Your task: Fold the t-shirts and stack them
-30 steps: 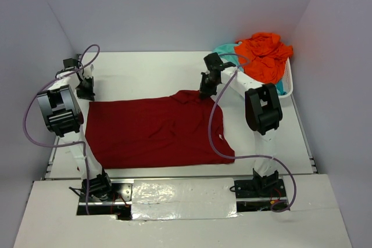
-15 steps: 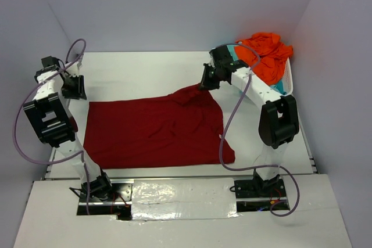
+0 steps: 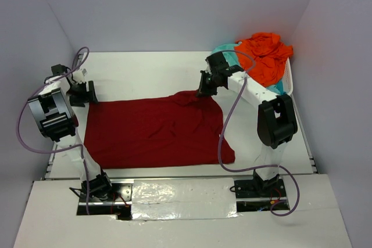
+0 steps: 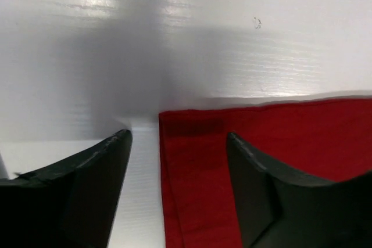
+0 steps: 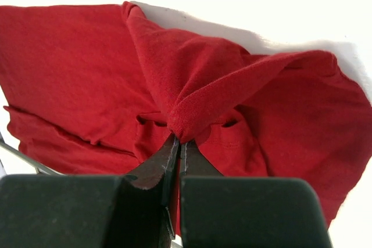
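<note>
A dark red t-shirt (image 3: 154,132) lies spread across the middle of the table. My right gripper (image 3: 201,92) is shut on a pinched fold of it (image 5: 192,117) at the shirt's far right edge, lifting the cloth into a small peak. My left gripper (image 3: 87,93) hangs open just over the shirt's far left corner (image 4: 192,143); that corner lies flat between the spread fingers (image 4: 87,172), untouched. An orange t-shirt (image 3: 264,56) is heaped on an aqua one (image 3: 224,50) in the basket at the back right.
The white mesh basket (image 3: 289,79) stands at the back right corner, next to the right wall. Purple cables loop from both arms. Grey walls close in the table on three sides.
My left gripper has let go of the red shirt's far left corner and opened. The right gripper has lifted its pinched fold up.
</note>
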